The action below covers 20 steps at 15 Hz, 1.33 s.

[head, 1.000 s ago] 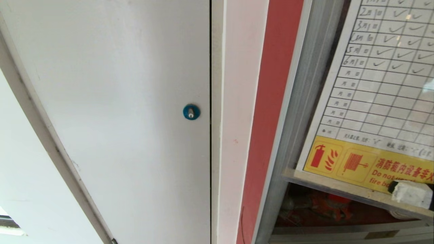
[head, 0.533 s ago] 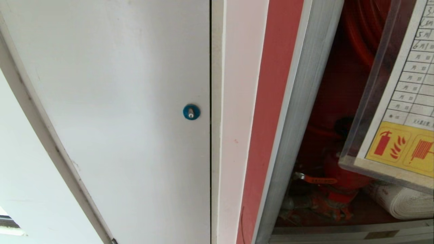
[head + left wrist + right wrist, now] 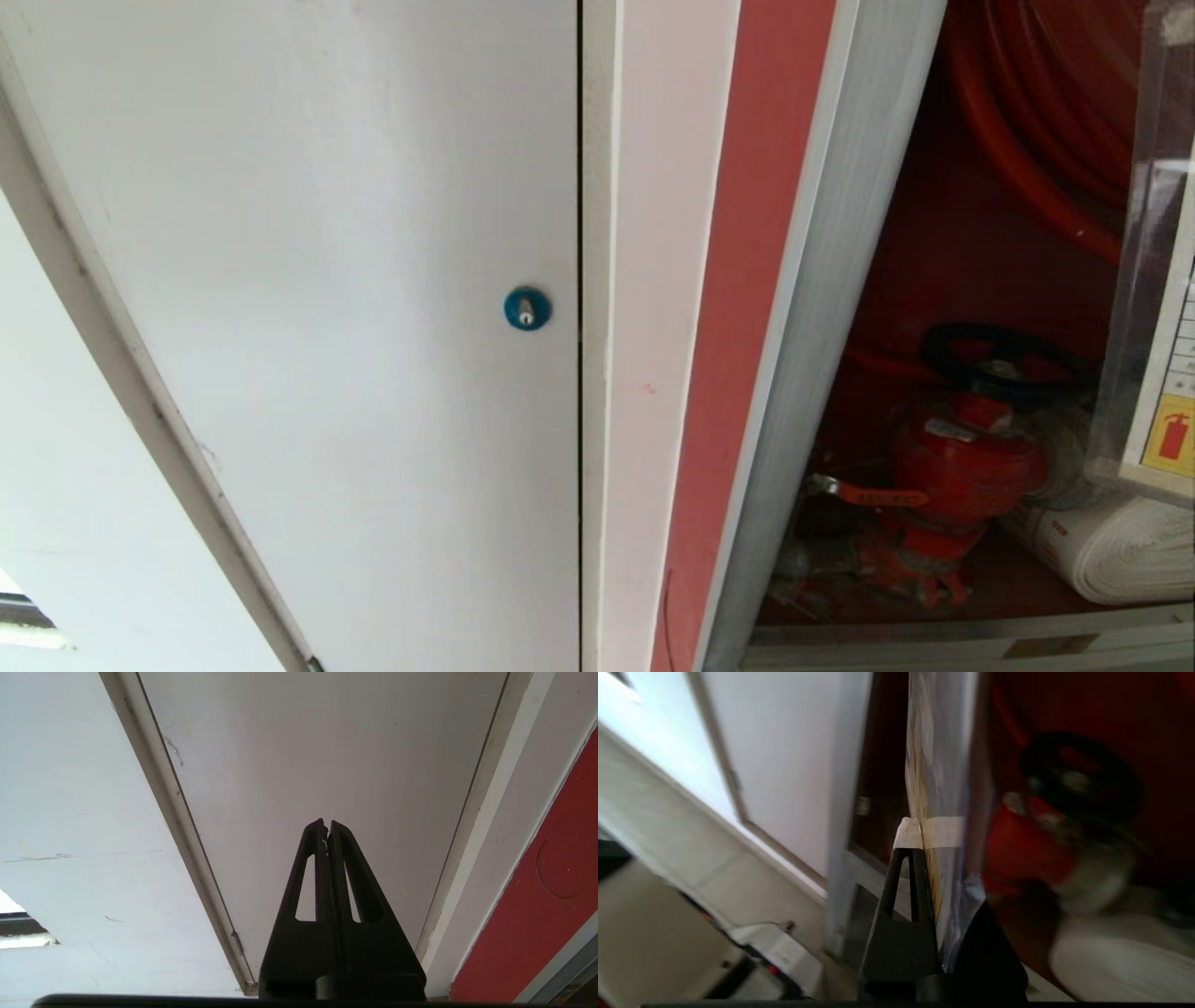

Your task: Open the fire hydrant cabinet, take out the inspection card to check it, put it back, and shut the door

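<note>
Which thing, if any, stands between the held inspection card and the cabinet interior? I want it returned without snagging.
Nothing visible: the right gripper holds the inspection card at the open cabinet, beside the red valve.

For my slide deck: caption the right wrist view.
Right gripper shut on the sleeved inspection card, held edge-on before the red valve.

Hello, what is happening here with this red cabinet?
The fire hydrant cabinet stands open, showing its red valve and rolled white hose. The right claw is shut on the inspection card, which sits in a clear sleeve, held edge-on in front of the opening. The left claw is shut and idle, facing the plain white panel.
</note>
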Motion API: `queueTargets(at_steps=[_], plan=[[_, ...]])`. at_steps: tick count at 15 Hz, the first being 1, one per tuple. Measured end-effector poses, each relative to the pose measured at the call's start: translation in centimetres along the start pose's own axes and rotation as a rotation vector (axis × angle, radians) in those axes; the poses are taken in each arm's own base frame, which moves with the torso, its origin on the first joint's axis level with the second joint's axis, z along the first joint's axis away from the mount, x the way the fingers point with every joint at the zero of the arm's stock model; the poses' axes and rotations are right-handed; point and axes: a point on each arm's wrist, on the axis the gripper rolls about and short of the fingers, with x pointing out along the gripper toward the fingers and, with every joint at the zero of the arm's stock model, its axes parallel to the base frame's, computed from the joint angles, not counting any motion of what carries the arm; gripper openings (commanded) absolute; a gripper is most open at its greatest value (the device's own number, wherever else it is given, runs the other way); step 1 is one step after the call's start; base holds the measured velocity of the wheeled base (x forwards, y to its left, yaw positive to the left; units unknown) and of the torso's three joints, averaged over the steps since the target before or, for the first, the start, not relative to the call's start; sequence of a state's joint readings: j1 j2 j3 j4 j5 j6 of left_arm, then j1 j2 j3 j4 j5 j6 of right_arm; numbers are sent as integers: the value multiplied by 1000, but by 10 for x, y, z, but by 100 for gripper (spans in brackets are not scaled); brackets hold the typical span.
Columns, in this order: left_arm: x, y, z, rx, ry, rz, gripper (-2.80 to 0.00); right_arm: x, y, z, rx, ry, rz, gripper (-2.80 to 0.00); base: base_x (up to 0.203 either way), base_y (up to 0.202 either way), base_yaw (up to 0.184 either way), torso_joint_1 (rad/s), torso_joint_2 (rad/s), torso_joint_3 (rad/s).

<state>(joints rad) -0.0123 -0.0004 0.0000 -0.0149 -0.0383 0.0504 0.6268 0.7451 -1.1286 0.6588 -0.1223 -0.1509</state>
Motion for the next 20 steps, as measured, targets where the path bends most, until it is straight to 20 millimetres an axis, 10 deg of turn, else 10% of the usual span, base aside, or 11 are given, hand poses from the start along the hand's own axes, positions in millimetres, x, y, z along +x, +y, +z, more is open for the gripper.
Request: queueTargets(at_steps=[20], plan=[[0, 0, 0, 0, 0, 0, -280, 37, -29, 31, -761, 606, -636, -280, 0, 0, 0, 0, 0, 0]])
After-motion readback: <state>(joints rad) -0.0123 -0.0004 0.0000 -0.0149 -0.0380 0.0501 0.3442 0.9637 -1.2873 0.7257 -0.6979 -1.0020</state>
